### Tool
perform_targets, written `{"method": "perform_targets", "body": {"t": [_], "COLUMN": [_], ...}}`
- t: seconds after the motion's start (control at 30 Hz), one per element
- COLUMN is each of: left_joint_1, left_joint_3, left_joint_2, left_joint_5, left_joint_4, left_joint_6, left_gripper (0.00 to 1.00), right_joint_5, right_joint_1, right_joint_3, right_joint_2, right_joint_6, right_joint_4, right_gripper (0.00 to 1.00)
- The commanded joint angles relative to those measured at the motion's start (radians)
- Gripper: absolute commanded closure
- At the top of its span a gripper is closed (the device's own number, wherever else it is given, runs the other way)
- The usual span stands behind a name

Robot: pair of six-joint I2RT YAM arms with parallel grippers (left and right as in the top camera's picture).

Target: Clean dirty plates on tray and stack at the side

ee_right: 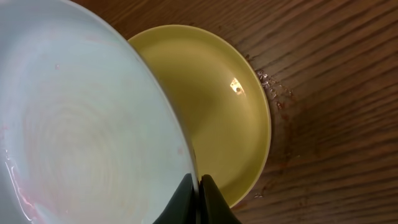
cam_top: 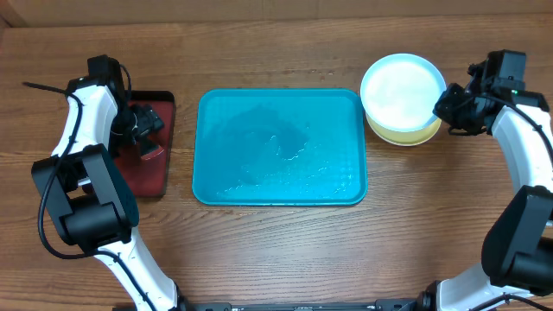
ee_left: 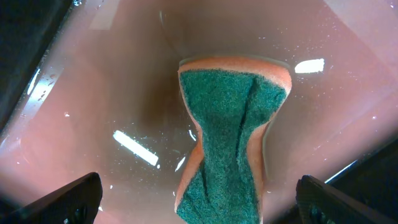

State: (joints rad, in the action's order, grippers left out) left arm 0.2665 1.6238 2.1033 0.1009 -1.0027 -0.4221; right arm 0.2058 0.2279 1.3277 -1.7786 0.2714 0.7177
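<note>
The teal tray [cam_top: 207, 186] lies mid-table, wet, with no plate on it. To its right, a white plate [cam_top: 399, 86] is held over a yellow-green plate [cam_top: 406, 136] on the wood. My right gripper [cam_top: 442, 105] is shut on the white plate's right rim. In the right wrist view the white plate [ee_right: 81, 118] is pinched at its edge by my right gripper [ee_right: 199, 186] above the yellow-green plate [ee_right: 217, 106]. My left gripper [cam_top: 143, 130] is open over a green-and-orange sponge [ee_left: 230, 137]; in the left wrist view my left gripper [ee_left: 199, 202] straddles it without touching.
A dark red tray [cam_top: 160, 173] sits at the left, wet inside [ee_left: 93, 93], holding the sponge. Water droplets and faint red specks [ee_right: 277, 93] lie on the wood beside the yellow-green plate. The table's far edge runs along the top.
</note>
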Motion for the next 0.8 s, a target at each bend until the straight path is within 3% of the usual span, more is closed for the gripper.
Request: {"method": "perform_targets", "body": {"t": [0.0,0.27,0.37,0.5,0.77], "left_joint_1": [0.003,0.002,0.002,0.003,0.002], "left_joint_3": [0.023,0.023,0.023,0.023,0.023], "left_joint_2": [0.002,0.002,0.002,0.002,0.002], "left_joint_5": [0.003,0.003,0.003,0.003,0.003], "left_joint_4": [-0.002,-0.002,-0.002,-0.002,-0.002], "left_joint_6": [-0.001,-0.001,-0.001,-0.001,-0.001], "left_gripper": [0.00,0.00,0.00,0.00,0.00], "right_joint_5": [-0.130,-0.155,-0.122,-0.025,0.152], "right_joint_1": [-0.003,0.003,0.002,0.002,-0.004], "right_joint_3": [-0.044,-0.165,-0.176,-0.171,-0.140], "right_joint_2": [-0.006,-0.019,-0.032,-0.032,0.056], "right_joint_6": [0.089,0.122,0.121,0.118,0.118], "right_joint_4": [-0.039,-0.193,-0.217,-0.215,-0.135], "right_gripper": [0.96,0.95,0.69,0.50,0.45]}}
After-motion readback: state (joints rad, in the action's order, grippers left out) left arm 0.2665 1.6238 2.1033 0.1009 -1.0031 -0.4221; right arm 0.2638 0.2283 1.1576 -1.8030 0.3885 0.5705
